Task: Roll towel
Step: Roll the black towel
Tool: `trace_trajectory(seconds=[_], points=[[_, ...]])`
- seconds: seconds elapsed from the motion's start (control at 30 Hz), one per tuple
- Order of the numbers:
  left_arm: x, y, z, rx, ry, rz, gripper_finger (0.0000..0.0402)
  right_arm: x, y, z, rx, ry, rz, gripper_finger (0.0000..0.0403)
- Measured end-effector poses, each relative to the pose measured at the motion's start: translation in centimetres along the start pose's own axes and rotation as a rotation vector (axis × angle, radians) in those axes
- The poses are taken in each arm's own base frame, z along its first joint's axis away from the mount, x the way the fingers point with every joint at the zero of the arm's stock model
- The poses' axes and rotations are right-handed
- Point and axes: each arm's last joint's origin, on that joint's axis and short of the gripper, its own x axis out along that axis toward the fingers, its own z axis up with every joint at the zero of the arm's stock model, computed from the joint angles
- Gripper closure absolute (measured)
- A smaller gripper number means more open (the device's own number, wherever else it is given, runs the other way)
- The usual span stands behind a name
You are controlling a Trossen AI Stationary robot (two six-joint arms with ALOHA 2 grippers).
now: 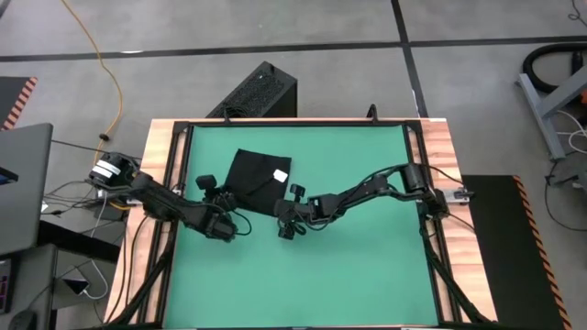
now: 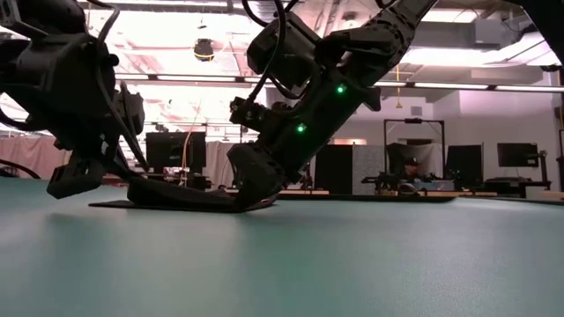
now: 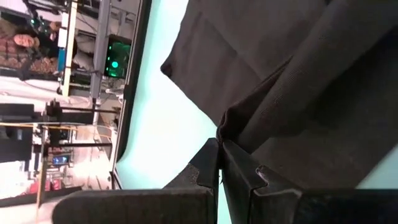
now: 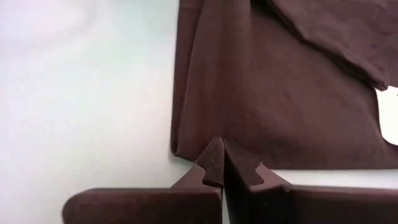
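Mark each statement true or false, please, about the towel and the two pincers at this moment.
1. The towel lies on the green mat. True.
2. The left pincer is wide open. False: it is shut on a corner of the towel.
3. The right pincer is at the towel's edge. True.
4. The towel is already rolled into a tight tube. False: it lies mostly flat, with some folds.
5. A white tag shows on the towel. True.

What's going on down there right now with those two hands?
Left hand shut on towel corner. Right hand shut at its near edge. Nothing in the way.
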Motion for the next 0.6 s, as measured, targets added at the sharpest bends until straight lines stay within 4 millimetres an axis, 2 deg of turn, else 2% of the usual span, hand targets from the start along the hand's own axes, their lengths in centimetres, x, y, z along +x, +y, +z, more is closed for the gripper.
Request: trace_trajectory(seconds=[0.33, 0.6], points=[[0.30, -0.33, -0.82, -0.010, 0.083, -0.095, 0.0398, 0.00, 0.04, -0.03, 0.007, 0.005, 0.016, 0.0383], [0.05, -0.09, -0.61, -0.022, 0.112, -0.111, 0.0345, -0.07, 0.24, -0.07, 0.003, 0.006, 0.022, 0.0383]])
